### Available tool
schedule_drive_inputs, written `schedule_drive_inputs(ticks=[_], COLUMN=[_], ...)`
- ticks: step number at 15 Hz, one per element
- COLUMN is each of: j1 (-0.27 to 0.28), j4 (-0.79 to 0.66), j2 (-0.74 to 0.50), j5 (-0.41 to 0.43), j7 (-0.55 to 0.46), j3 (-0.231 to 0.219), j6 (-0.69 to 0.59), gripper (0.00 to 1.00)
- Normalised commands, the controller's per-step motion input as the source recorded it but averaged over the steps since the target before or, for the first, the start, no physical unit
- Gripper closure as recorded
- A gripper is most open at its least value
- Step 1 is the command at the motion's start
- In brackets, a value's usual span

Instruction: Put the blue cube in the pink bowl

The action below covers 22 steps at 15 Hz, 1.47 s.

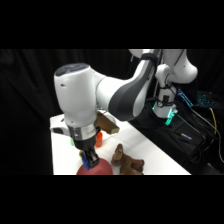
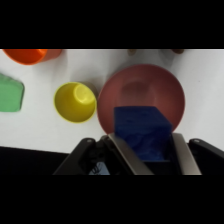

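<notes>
Over the pink bowl (image 2: 141, 95), jaws clamped on the blue cube (image 2: 141, 132), yellow cup (image 2: 75, 102) beside the bowl

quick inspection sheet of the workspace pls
surface: white table, bare between the items
job's things: blue cube held between the fingers, over the pink bowl
clutter: yellow cup, orange cup, green block, brown toy
grippers: gripper shut on the blue cube above the bowl
cables: loose cables beside the arm's base
surroundings: black curtain behind the table
</notes>
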Motion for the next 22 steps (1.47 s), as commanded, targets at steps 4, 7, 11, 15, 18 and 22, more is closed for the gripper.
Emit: schedule_drive_inputs(ticks=[4,7,11,15,18,22], j1=[-0.01,0.009,0.03,0.05,0.053,0.1], j4=[0.4,0.39,0.33,0.21,0.09,-0.06], j2=[0.34,0.28,0.21,0.09,-0.06,-0.23], j5=[0.177,0.166,0.161,0.147,0.165,0.144], j7=[-0.22,-0.19,-0.17,-0.08,0.0,0.1], j3=[0.018,0.013,0.007,-0.03,-0.043,-0.076], j6=[-0.09,-0.11,-0.12,-0.14,-0.16,-0.16], gripper=[0.75,0.75,0.25,0.0,0.0,0.0])
